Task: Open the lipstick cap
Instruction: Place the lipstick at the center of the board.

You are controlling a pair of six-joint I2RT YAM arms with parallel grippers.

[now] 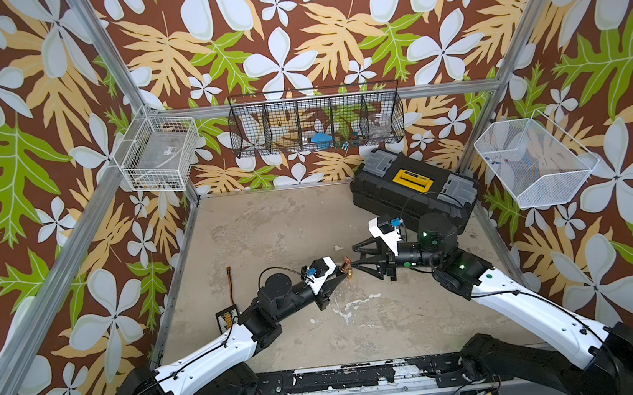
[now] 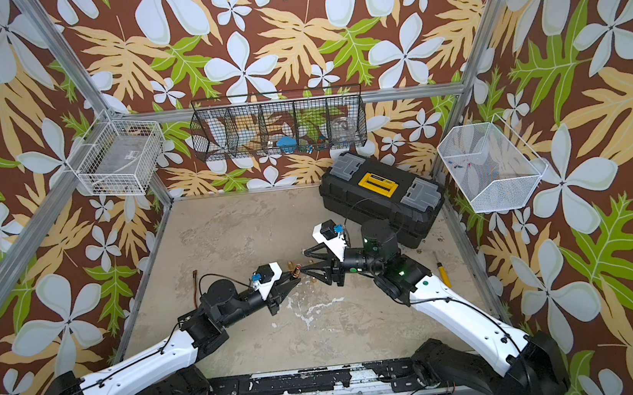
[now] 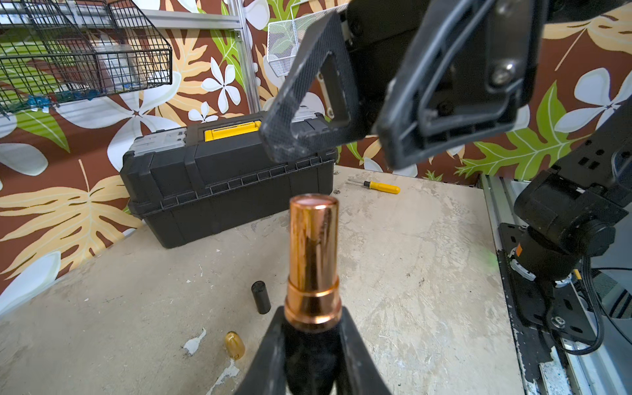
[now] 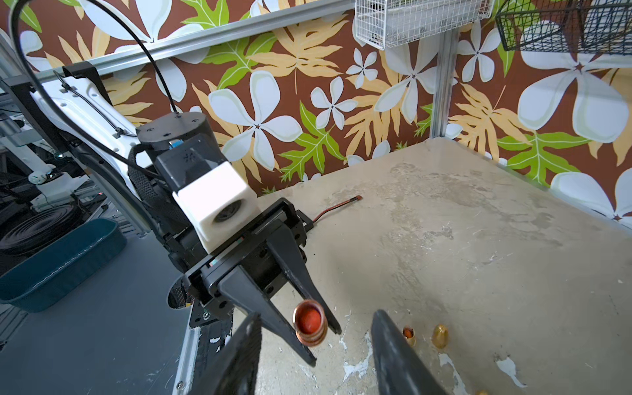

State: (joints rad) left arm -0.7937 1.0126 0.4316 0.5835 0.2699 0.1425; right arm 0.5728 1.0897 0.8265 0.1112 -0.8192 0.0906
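The left pincer (image 3: 312,318) pinches the lipstick (image 3: 313,253) at its dark lower end, in the lower middle of the left wrist frame. The copper-coloured part sticks out free beyond the fingers. In both top views the lipstick (image 1: 345,269) is in the middle of the frame, lifted above the desk (image 3: 427,260), between the two arms. I think it is held this way so that the body cannot turn or slip when the other arm takes hold of it. The cap seems to be off: the tube ends in an open rim with red lipstick inside, and a ring just above the fingers is probably the joint. In the right wrist frame this end looks reddish.

The right pincer (image 4: 316,314) is spread and holds nothing. It faces the free end of the lipstick, very near, and no finger is seen pressing on it. This fits an approach to take the lipstick by its open end.

In the middle left of the left wrist frame stands a black toolbox (image 3: 222,184) with a yellow plate, but the marks on the plate are too small to read. The lipstick shows no brand name. On the desk lie a yellow screwdriver (image 3: 381,187), a small black cylinder (image 3: 260,297) and a gold bullet-shaped piece (image 3: 235,344), all without readable writing.
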